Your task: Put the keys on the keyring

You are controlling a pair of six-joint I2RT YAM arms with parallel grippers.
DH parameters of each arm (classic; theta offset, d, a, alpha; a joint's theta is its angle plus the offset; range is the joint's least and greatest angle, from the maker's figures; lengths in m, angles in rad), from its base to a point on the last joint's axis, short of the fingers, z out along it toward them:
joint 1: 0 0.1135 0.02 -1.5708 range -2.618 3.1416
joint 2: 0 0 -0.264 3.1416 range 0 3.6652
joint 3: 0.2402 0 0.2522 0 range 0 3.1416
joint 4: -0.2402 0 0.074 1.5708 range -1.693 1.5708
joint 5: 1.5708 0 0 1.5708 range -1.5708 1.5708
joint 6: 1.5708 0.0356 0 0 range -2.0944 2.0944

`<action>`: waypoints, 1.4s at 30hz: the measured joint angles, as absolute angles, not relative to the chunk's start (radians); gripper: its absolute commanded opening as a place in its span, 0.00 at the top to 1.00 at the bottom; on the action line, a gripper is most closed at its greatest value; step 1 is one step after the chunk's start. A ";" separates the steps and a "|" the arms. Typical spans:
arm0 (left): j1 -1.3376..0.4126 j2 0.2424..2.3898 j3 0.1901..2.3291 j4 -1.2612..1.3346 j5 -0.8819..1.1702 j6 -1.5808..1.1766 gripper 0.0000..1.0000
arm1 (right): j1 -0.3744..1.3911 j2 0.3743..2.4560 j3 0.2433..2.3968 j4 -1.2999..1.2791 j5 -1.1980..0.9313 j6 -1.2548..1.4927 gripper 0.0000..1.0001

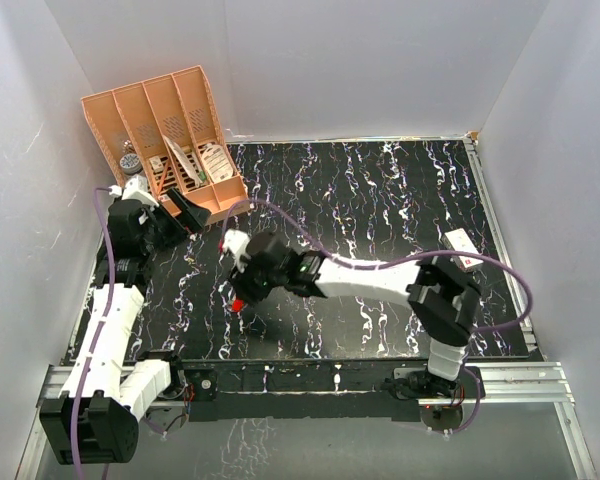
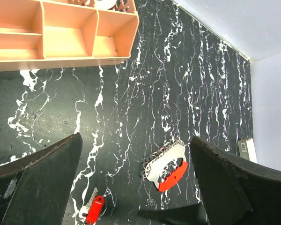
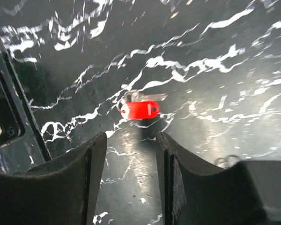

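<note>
1. The step in hand looked like the pickup of the key (image 3: pixel 139 110). The small red-headed piece lay flat on the black marbled counter (image 3: pixel 215 70), just ahead of the right end effector (image 3: pixel 131 180).
2. Its fingers (image 3: pixel 86 173) stood parted with nothing between them, so there was no grip yet.
3. To do it well, I'd say: come down with the red head centred in the gap, pinch across its short sides, and leave the pale end free for threading.
4. The keyring (image 2: pixel 166 166), red rim and white side, lay on the counter near the key but apart from it. The coils at its end were too small to read clearly.
5. The right arm stretched low across the counter toward the left side, wrist tipped down over the key.
6. The left end effector (image 2: pixel 138 187) was spread wide and empty, held off the counter near the orange organizer (image 2: pixel 61 37), with the keyring in line between its fingers.
</note>
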State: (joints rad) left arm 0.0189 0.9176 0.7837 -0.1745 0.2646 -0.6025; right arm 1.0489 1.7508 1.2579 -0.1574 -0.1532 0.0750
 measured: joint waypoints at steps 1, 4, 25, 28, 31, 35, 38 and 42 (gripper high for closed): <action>0.019 0.927 0.796 -0.189 0.253 -0.603 0.01 | 1.074 1.778 1.258 -0.161 -0.135 0.076 0.55; 0.019 0.935 0.813 -0.218 0.226 -0.603 0.01 | 1.142 1.851 1.259 -0.168 -0.073 0.078 0.56; 0.019 0.933 0.836 -0.296 0.163 -0.601 0.01 | 1.269 2.066 1.376 -0.144 0.246 0.079 0.59; 0.020 0.933 0.836 -0.296 0.163 -0.598 0.01 | 1.270 2.072 1.380 -0.137 0.265 0.075 0.62; 0.023 0.933 0.836 -0.296 0.162 -0.596 0.01 | 1.271 2.077 1.383 -0.128 0.275 0.068 0.66; 0.025 0.933 0.836 -0.297 0.160 -0.595 0.01 | 1.275 2.083 1.386 -0.122 0.290 0.057 0.73; 0.025 0.933 0.836 -0.296 0.159 -0.594 0.01 | 1.279 2.085 1.386 -0.120 0.300 0.051 0.83; 0.025 0.933 0.836 -0.296 0.159 -0.594 0.01 | 1.281 2.088 1.386 -0.109 0.323 0.040 1.00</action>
